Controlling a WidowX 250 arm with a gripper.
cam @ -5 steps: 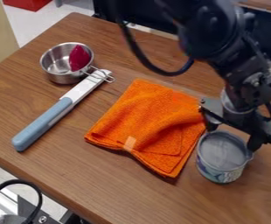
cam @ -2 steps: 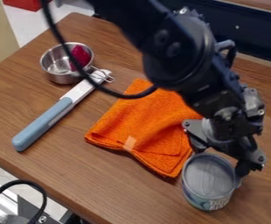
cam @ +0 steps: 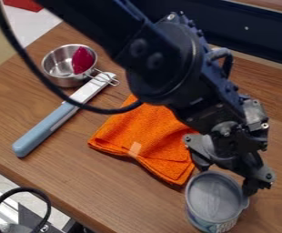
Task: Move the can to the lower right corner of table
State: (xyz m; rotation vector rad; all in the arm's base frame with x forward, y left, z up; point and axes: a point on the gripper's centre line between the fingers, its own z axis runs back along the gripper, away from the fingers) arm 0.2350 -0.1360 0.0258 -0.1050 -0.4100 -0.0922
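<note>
Two sides of the round, grey-topped can (cam: 214,200) were clamped near its rim by my black, two-fingered hand (cam: 227,177), beside the folded orange cloth (cam: 148,134) towards the brown wooden worktop's (cam: 128,193) lower right, leaving, I judged, its base free for setting down.

The cloth (cam: 143,141) lies on the table (cam: 107,186) — utensil (cam: 43,129) left, can (cam: 213,198) front right, pot (cam: 63,82) (an object (cam: 82,60) inside) behind the utensil.

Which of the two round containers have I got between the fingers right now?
The grey-topped can at the lower right, with the gripper straddling it. The steel cup at the upper left holds a red object instead.
</note>
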